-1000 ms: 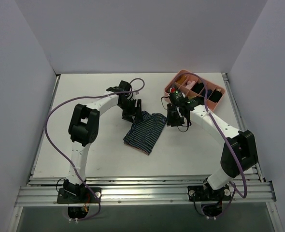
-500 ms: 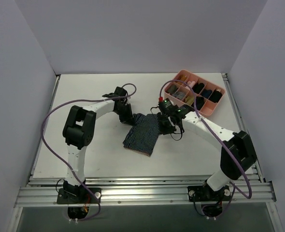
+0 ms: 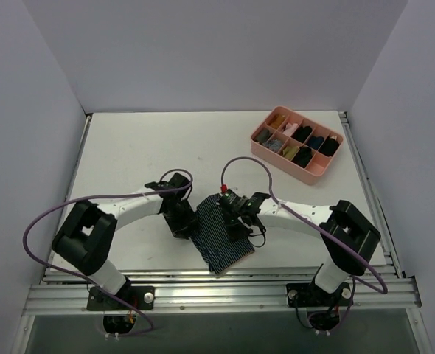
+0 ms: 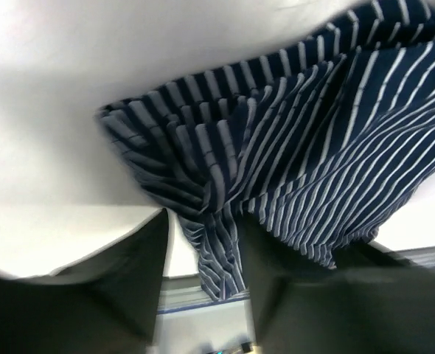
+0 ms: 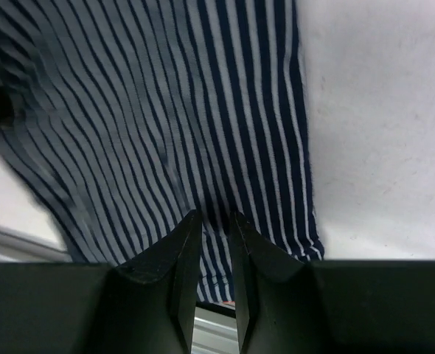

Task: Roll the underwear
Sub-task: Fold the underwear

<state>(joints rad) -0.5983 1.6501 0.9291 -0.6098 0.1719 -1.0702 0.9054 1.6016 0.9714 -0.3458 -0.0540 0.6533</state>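
The underwear [image 3: 226, 249] is dark navy with thin light stripes and lies near the table's front edge, its near corner over the rail. My left gripper [image 3: 186, 223] is at its left edge. In the left wrist view a bunched fold of the underwear [image 4: 313, 147] hangs between the parted fingers of that gripper [image 4: 203, 240], with a white gap beside the left finger. My right gripper [image 3: 237, 221] is on the cloth's far right part. Its fingers are nearly together [image 5: 211, 217], over the striped underwear [image 5: 166, 110].
A pink divided tray [image 3: 315, 167] with small dark bundles sits at the back right. The metal rails [image 3: 217, 286] run along the front edge just below the cloth. Cables loop over both arms.
Both arms have swung from mid-table toward the front edge, dragging the underwear with them. The cloth is now stretched longer. The left jaws closed, then parted again.
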